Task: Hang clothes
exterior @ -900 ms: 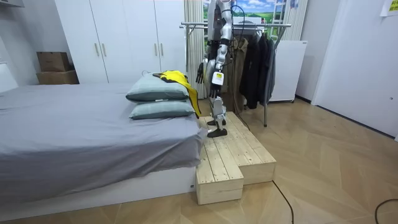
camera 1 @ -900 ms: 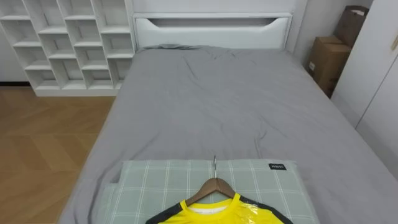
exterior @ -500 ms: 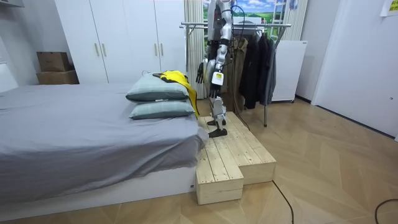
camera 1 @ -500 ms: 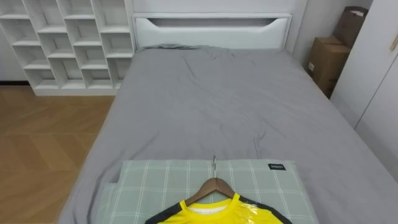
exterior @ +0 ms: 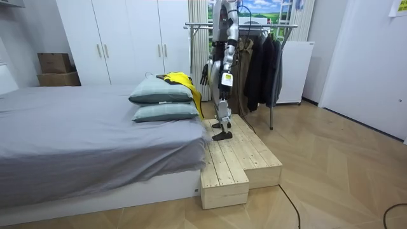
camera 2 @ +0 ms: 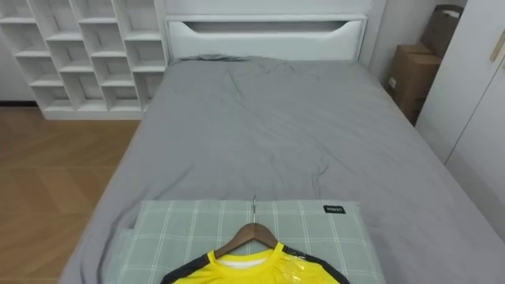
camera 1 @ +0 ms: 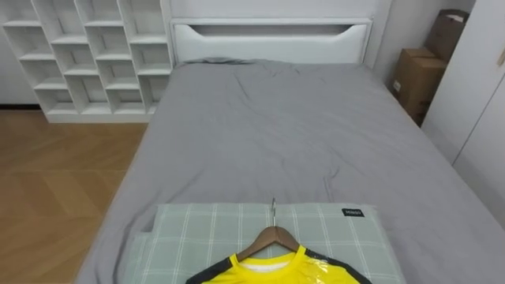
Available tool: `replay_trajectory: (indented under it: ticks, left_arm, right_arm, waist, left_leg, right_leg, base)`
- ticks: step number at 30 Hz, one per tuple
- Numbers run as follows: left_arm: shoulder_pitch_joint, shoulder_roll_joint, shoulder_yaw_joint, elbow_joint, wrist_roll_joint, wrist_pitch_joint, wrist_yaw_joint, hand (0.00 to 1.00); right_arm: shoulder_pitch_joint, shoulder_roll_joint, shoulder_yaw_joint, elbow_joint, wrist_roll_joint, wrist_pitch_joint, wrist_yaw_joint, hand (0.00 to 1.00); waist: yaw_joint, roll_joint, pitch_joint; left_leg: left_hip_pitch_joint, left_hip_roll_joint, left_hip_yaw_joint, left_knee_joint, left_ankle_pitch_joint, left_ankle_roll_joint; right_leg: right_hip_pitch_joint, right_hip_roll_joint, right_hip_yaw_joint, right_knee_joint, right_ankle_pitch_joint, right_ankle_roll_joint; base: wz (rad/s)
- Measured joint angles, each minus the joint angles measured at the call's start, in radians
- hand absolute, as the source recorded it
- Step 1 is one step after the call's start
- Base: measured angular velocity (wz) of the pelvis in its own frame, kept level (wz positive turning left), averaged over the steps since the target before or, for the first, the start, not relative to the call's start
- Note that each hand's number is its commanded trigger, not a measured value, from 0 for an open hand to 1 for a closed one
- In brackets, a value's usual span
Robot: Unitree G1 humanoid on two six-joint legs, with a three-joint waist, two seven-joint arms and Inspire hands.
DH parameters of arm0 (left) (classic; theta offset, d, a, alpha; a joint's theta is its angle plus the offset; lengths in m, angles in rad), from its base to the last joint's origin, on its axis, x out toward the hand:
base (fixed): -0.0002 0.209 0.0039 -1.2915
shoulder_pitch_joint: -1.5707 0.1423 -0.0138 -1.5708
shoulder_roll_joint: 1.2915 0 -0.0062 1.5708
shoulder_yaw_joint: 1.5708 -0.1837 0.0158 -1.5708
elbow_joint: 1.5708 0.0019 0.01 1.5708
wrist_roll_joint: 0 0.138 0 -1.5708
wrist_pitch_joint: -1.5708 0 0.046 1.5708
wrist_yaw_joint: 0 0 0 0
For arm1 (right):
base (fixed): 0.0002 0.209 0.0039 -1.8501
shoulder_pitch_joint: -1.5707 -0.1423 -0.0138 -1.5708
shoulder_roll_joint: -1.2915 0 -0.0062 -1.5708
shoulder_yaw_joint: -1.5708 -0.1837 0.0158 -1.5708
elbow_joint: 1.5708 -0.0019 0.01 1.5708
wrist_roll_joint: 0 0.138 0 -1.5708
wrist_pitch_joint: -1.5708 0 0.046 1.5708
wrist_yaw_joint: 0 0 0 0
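A yellow shirt with dark shoulder panels [camera 1: 276, 268] lies on a wooden hanger [camera 1: 272, 234] right below me, at the bottom edge of the eye views. The hanger's metal hook [camera 1: 273, 209] points away from me. Shirt and hanger rest on a green checked pillow [camera 1: 197, 229] on the grey bed [camera 1: 268, 134]. In the room view I stand upright on a wooden platform [exterior: 238, 159] beside the stacked pillows [exterior: 162, 95], facing the bed. My left hand [exterior: 205, 73] hangs at my side near the yellow shirt [exterior: 181, 79]. A clothes rack [exterior: 254, 27] with dark garments stands behind me.
A white headboard [camera 1: 268, 39] closes the bed's far end. White cube shelves [camera 1: 87, 55] stand at the far left above wooden floor [camera 1: 55, 181]. Cardboard boxes [camera 1: 414, 75] and white wardrobe doors [camera 1: 481, 95] line the right side.
The eye view has shifted very slightly; shirt, hanger and pillow lie as before.
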Motion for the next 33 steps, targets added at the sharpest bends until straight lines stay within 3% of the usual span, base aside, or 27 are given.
replay_trajectory:
  ticks: [3,9,18,23,26,33]
  left_arm:
    - [0.004,0.006,0.073,-0.028,0.005,-0.025,0.081,0.00]
    - [0.019,0.041,0.101,-0.120,0.033,-0.058,0.254,0.00]
    - [0.008,0.045,0.110,-0.316,0.281,-0.108,0.433,0.00]
    - [0.003,0.045,0.091,-0.439,0.411,-0.118,0.468,0.00]
    - [-0.006,0.051,0.061,-0.493,0.474,-0.142,0.506,0.00]
    - [-0.031,0.066,-0.092,-0.592,0.709,-0.135,0.490,0.00]
  right_arm:
    - [0.000,-0.005,-0.002,0.004,-0.004,0.001,-0.001,0.00]
    - [0.002,-0.011,-0.003,0.008,-0.025,0.000,-0.009,0.00]
    - [0.008,-0.023,-0.007,-0.013,-0.046,-0.004,-0.006,0.00]
    - [0.023,-0.030,-0.012,-0.021,-0.045,-0.033,-0.005,0.00]
    - [0.022,-0.031,-0.029,-0.022,-0.047,-0.037,0.002,0.00]
    - [0.022,-0.039,-0.036,-0.017,-0.044,-0.037,0.010,0.00]
  waist:
    - [0.016,0.002,0.0005]
    - [0.035,0.010,-0.0020]
    - [0.022,0.010,-0.0016]
    - [0.008,0.009,-0.0033]
    - [-0.010,0.012,-0.0054]
    - [-0.027,0.021,-0.0070]
  left_leg:
    - [-0.001,-0.001,-0.007,0.001,0.000,0.000]
    - [0.001,-0.001,-0.017,0.002,0.002,-0.001]
    - [-0.004,-0.003,-0.026,0.000,0.008,-0.002]
    - [-0.004,-0.004,-0.029,-0.001,0.008,-0.002]
    - [-0.003,-0.004,-0.029,-0.001,0.008,-0.002]
    - [-0.001,-0.002,-0.024,0.000,0.008,-0.002]
  right_leg:
    - [-0.001,0.000,-0.006,0.000,0.000,0.000]
    - [0.000,0.000,-0.019,0.002,0.000,-0.001]
    - [0.000,0.001,-0.027,-0.001,0.001,-0.001]
    - [0.000,0.001,-0.025,0.000,0.001,-0.001]
    - [0.000,0.001,-0.024,0.000,0.001,-0.001]
    - [0.001,0.001,-0.021,-0.001,0.001,-0.001]
  base:
    - [0.06]
    - [0.06]
    - [0.02]
    - [0.00]
    - [0.00]
    - [0.00]
